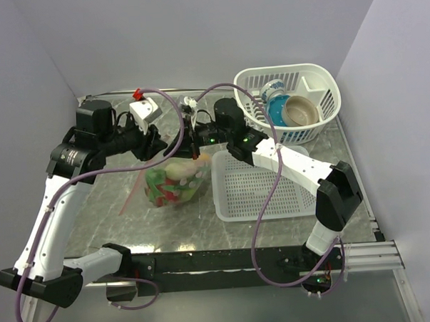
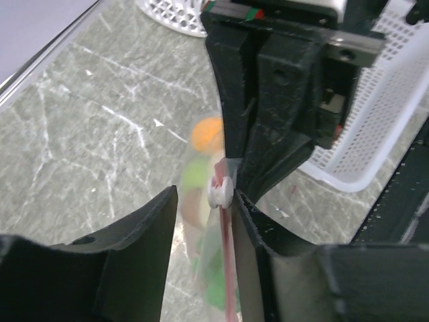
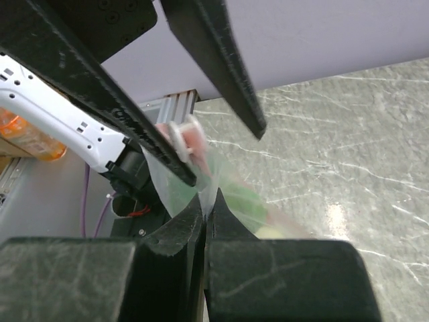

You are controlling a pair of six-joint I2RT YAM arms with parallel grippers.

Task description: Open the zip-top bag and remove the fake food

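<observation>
The zip-top bag (image 1: 174,184) hangs just above the table's middle, clear, with the fake food (image 1: 166,186) bunched in its lower part as green, red and cream pieces. My right gripper (image 3: 206,201) is shut on the clear plastic at the bag's top edge. My left gripper (image 2: 204,194) stands open around the pinkish-red zip strip (image 2: 228,268). The white zip slider (image 2: 220,190) rests against its right finger, with a gap to the other finger. In the top view both grippers meet above the bag, left gripper (image 1: 168,145) beside right gripper (image 1: 193,144).
A white rectangular slotted basket (image 1: 221,193) lies right of the bag. Behind it, at the back right, a rounded white basket (image 1: 328,113) holds a blue-patterned cup (image 1: 273,93) and a tan bowl (image 1: 300,111). Walls close in on both sides.
</observation>
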